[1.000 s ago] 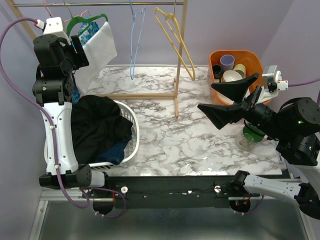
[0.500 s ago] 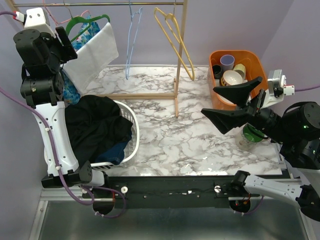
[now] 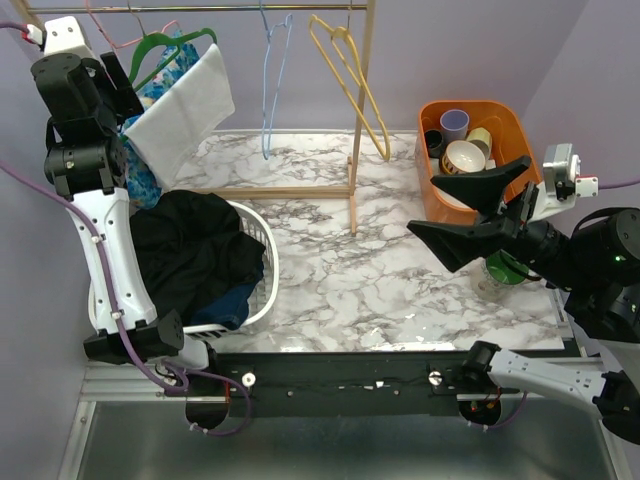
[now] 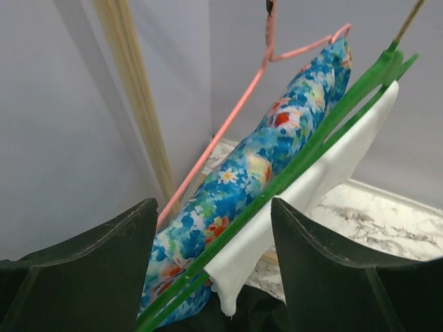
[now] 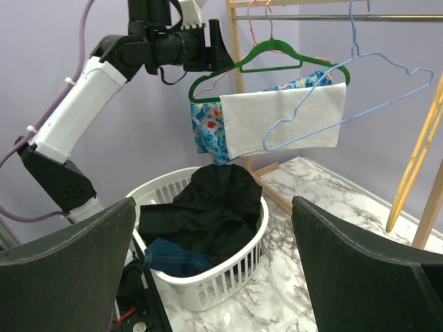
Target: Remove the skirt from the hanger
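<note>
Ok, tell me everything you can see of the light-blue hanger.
The light-blue hanger is thin wire: a hook, sloping shoulders, a bottom bar. It hangs by its hook from the rail, between the green hanger and the yellow hanger. It is bare, and no gripper touches it.

- No text, label, brand, number or sign can be read in any of the views.
</note>
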{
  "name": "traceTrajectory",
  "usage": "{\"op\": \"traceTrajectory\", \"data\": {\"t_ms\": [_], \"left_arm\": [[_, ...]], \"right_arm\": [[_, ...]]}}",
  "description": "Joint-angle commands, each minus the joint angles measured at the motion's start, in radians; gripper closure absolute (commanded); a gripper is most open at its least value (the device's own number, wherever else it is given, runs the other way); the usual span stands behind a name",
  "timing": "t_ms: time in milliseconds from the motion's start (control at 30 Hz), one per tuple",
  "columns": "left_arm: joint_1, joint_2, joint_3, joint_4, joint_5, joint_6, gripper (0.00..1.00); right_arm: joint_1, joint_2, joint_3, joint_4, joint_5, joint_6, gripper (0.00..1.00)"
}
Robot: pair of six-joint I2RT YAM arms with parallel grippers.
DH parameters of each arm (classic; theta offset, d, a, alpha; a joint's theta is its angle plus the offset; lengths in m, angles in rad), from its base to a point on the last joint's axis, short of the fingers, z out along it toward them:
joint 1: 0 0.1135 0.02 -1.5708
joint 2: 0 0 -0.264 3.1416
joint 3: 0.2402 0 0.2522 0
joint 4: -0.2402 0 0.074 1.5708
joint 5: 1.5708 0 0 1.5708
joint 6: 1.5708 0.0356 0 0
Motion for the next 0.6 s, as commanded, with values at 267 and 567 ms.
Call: {"op": "traceTrajectory", "data": {"t_ms": [267, 567], "left_arm": [[0.005, -0.07, -0.15, -0.02, 0.333, -0.001, 0.28], [0.006, -0.186, -0.281, 0.102, 0.424, -0.05, 0.35]], "right_arm": [[0.001, -0.033, -0.034, 0.018, 0.003, -0.034, 0.0], [0.001, -0.03, -0.037, 0.022, -0.011, -0.027, 0.0]]}}
